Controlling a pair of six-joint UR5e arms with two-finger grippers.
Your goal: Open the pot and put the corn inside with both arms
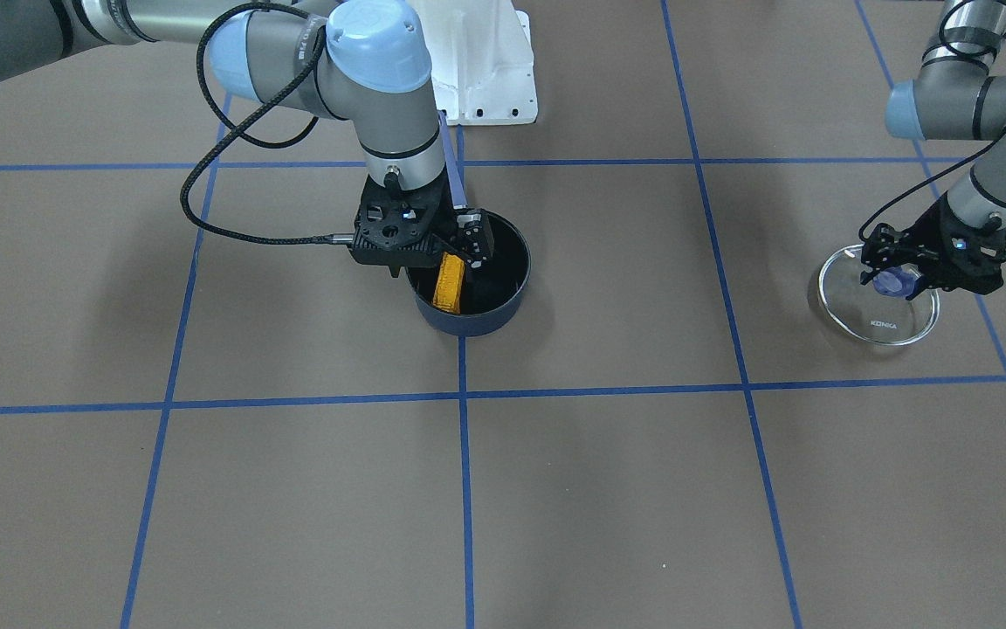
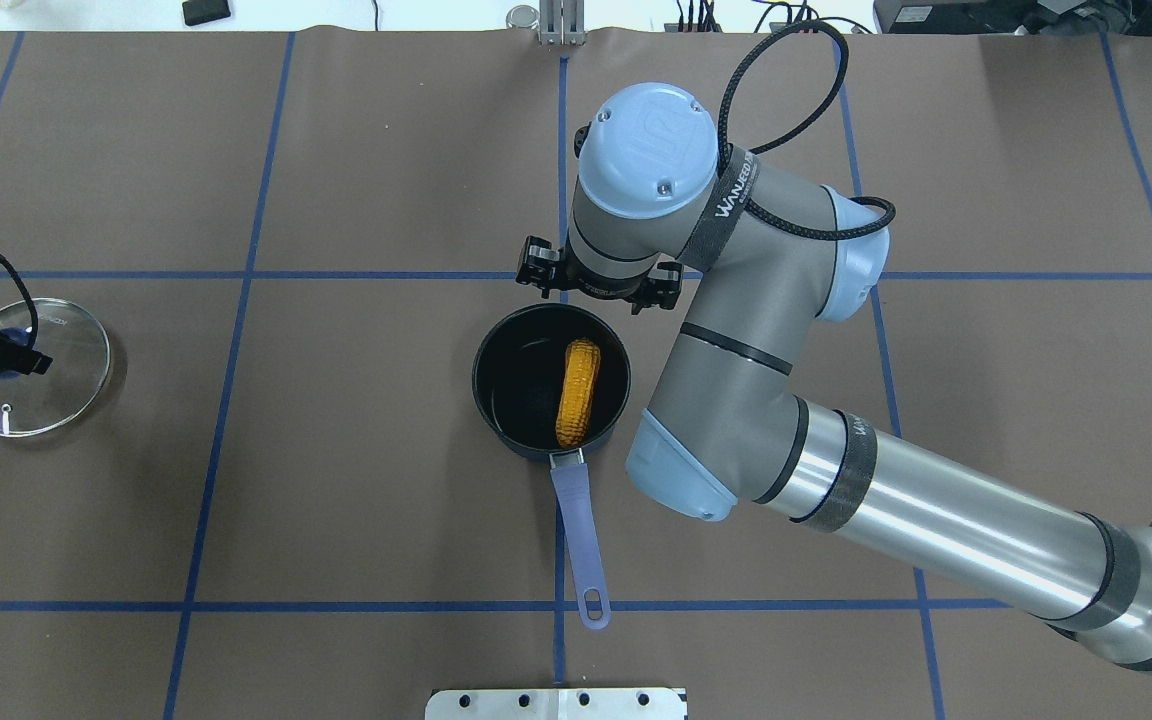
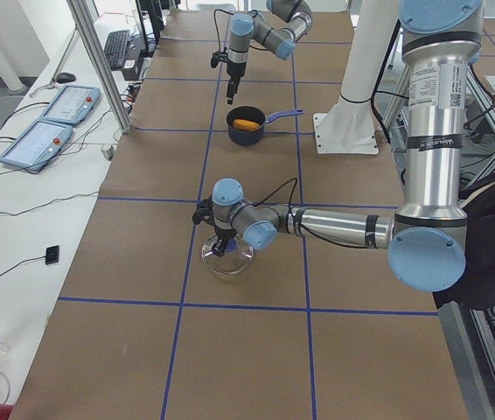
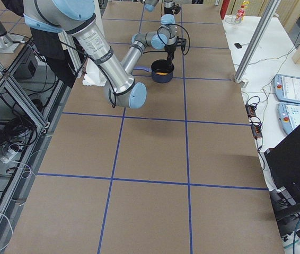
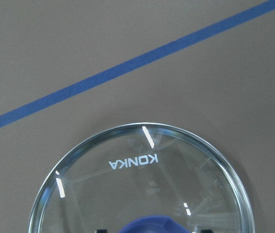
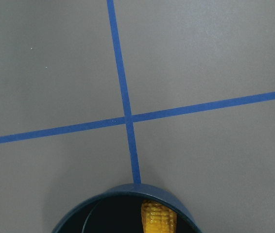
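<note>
The corn cob [image 2: 578, 392] lies in the open saucepan [image 2: 484, 400] at the middle of the tabletop [image 2: 336, 500], so the right gripper [image 1: 437, 259] above it has its jaws spread, seemingly done with the drop. Under the left gripper the glass lid [image 1: 887, 328] sits parked out of the way. The left gripper [image 1: 892, 278] has its jaws astride the blue knob [image 5: 152, 225], and I cannot tell if they pinch it

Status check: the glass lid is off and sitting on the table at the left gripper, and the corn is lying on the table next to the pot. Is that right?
Not quite. The corn is not next to the pot but inside it, lying on its black floor, as the overhead exterior view shows. The rest stands: the glass lid sits on the table at the left gripper.
</note>
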